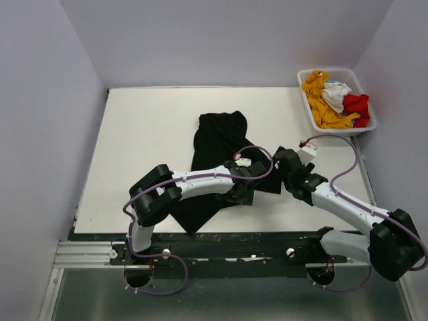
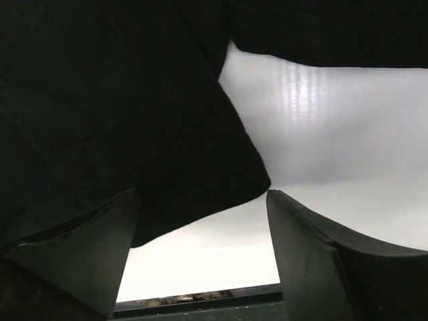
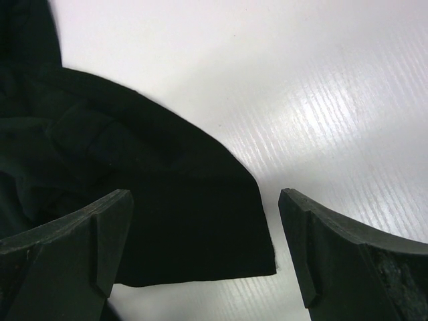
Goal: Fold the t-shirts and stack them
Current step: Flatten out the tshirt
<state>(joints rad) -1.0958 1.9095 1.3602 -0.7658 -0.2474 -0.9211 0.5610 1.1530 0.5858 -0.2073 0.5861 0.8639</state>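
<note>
Two tools work low over the white counter (image 1: 144,130), both at the right-hand edge of the black t-shirt (image 1: 217,137). That shirt lies unfolded and rumpled near the middle of the counter, bunched at its far end and trailing down to a pointed corner close to the front edge. The left tool (image 1: 245,189) reaches in from the left across the shirt's lower half. In its wrist view the fingers (image 2: 304,254) stand spread with nothing pinched: a black hem sweeps across the gap from the upper left, one finger is under or against the dark cloth, and the other is over bare counter. Whether the cloth touches either finger cannot be told. The right tool (image 1: 289,162) comes in from the right, just beside the shirt's edge. Its wrist view shows the fingers (image 3: 80,234) spread wide and gripping nothing, with a squared corner of the black shirt lying flat on the counter between them, nearer one finger, while the other is over bare white surface. The remaining shirts are heaped in the white basket (image 1: 306,105) at the far right corner, well apart from the black one: the orange-yellow t-shirt (image 1: 318,99) on the left, the white t-shirt (image 1: 336,93) in the middle, and the red t-shirt (image 1: 357,107) on the right.
</note>
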